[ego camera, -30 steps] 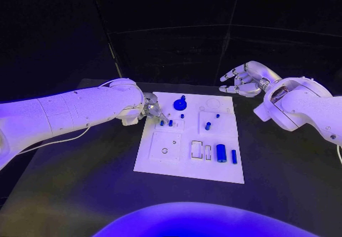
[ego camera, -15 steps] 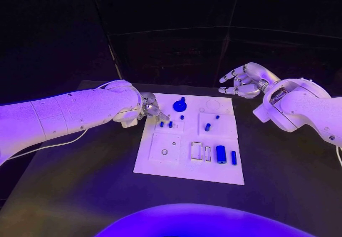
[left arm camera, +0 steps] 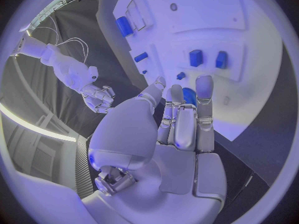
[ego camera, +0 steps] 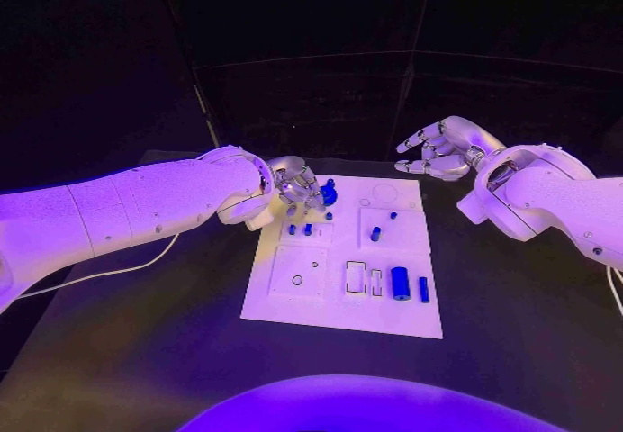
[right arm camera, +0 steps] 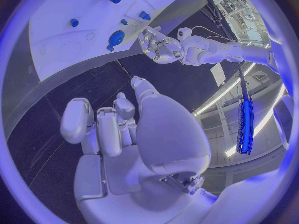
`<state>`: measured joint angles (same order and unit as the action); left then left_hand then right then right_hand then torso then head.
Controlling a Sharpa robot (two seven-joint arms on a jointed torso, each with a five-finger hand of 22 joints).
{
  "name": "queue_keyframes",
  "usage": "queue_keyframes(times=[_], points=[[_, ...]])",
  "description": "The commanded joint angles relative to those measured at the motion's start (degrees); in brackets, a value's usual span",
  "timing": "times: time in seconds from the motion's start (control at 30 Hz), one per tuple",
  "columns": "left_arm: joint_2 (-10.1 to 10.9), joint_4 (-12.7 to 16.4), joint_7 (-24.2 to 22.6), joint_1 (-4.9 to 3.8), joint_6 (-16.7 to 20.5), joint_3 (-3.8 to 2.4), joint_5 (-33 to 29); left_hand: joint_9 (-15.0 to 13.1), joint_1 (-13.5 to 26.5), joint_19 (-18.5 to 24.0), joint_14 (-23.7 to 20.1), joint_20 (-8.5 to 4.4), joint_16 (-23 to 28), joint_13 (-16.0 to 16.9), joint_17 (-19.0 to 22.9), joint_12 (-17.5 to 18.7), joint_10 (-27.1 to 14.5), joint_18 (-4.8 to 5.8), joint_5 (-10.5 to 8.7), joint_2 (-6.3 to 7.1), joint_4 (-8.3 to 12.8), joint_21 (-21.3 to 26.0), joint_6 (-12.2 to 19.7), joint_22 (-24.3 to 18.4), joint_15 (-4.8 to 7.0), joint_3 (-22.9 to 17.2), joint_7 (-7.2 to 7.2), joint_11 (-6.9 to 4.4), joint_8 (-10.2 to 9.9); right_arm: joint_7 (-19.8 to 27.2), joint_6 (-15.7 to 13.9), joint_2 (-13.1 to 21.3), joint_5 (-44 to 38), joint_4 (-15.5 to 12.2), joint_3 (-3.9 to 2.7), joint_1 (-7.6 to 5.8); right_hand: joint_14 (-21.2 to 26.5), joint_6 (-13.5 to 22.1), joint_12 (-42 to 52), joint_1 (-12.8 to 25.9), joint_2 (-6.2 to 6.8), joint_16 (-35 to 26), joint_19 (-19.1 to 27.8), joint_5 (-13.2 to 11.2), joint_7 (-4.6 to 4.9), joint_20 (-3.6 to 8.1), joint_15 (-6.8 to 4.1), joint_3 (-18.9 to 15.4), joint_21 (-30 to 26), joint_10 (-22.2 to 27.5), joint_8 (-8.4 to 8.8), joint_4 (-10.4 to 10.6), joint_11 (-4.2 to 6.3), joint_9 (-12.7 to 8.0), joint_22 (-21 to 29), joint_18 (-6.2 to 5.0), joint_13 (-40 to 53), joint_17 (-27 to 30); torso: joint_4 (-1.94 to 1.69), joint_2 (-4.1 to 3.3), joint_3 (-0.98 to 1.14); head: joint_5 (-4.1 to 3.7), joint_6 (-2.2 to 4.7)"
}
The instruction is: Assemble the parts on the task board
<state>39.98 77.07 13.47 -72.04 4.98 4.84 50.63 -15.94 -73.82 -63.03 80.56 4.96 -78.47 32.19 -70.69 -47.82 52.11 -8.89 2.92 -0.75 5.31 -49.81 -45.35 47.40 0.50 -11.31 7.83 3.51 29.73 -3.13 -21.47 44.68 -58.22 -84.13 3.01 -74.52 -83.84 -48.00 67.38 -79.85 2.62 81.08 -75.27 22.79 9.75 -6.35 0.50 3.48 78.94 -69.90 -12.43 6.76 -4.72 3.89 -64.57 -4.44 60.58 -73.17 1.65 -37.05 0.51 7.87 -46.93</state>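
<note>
The white task board (ego camera: 302, 301) lies in the middle of the table. On it are a round blue knob (ego camera: 329, 192) at the far end, two small blue pegs (ego camera: 299, 229) standing side by side, a short blue piece (ego camera: 375, 233), a blue cylinder (ego camera: 400, 283) and a thin blue bar (ego camera: 423, 288). My left hand (ego camera: 296, 184) hovers at the board's far left, just beside the knob, fingers apart and holding nothing. In the left wrist view the fingers (left arm camera: 181, 119) stretch out across the knob, short of the pegs (left arm camera: 196, 57). My right hand (ego camera: 441, 148) floats open beyond the board's far right corner.
Empty white slots (ego camera: 357, 275) and a square plate with a hole (ego camera: 297, 277) sit on the near half of the board. Black tabletop (ego camera: 156, 342) surrounds the board on all sides. In the right wrist view the knob (right arm camera: 116, 38) lies beside my left hand (right arm camera: 161, 46).
My left hand has lifted from beside the two pegs and moved toward the far end, next to the round knob, with its fingers spreading. The right hand has hardly moved.
</note>
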Motion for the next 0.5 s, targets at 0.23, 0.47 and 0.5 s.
queue_keyframes(times=[0.23,0.47,0.5], points=[[-3.4,-3.6,-15.6,-0.08,5.9,1.95,8.0,5.4,-1.6,-1.5,-1.3,2.16,1.2,-12.0,4.3,13.3,-3.0,-0.98,0.13,2.14,2.3,-1.4,-1.4,1.8,-1.78,-3.9,1.45,1.94,-6.5,0.6,0.1,-0.4,0.3,0.2,-0.03,-0.1,-2.6,0.5,-0.2,-0.3,0.16,-0.2,0.5,0.2,-0.01,0.02,-0.42,0.1,-0.4,0.4,-0.19,0.3,0.18,-0.1,0.0,-0.86,0.0,0.0,-0.04,-0.04,0.02,-0.95,0.49],[-5.8,-7.2,-14.8,0.01,4.5,3.64,17.0,8.2,-0.7,-2.0,-1.5,2.68,1.7,-17.5,6.7,18.5,-4.3,-1.0,0.02,4.44,2.7,-1.1,-1.8,1.8,-2.26,-3.6,1.61,2.71,-10.2,0.6,0.1,-0.7,0.3,0.3,-0.03,-0.09,-2.6,0.5,-0.2,-0.3,0.16,-0.2,0.5,0.2,-0.01,0.02,-0.42,0.1,-0.4,0.4,-0.19,0.3,0.18,-0.1,0.0,-0.86,0.0,0.0,0.06,-0.06,0.02,-0.95,0.78],[-6.0,-7.7,-14.6,0.05,4.3,3.82,18.0,8.4,-0.8,-2.1,-1.5,2.72,1.7,-17.8,6.8,18.6,-4.2,-0.98,0.02,4.52,2.8,-1.2,-2.0,1.9,-2.28,-3.5,1.6,2.73,-10.5,0.6,0.1,-0.7,0.3,0.3,-0.03,-0.09,-2.6,0.5,-0.1,-0.4,0.13,-0.1,0.5,0.2,-0.01,0.03,-0.43,0.2,-0.4,0.3,-0.21,0.2,0.19,-0.1,0.0,-0.85,0.0,0.0,0.05,-0.03,0.04,-0.96,0.75]])
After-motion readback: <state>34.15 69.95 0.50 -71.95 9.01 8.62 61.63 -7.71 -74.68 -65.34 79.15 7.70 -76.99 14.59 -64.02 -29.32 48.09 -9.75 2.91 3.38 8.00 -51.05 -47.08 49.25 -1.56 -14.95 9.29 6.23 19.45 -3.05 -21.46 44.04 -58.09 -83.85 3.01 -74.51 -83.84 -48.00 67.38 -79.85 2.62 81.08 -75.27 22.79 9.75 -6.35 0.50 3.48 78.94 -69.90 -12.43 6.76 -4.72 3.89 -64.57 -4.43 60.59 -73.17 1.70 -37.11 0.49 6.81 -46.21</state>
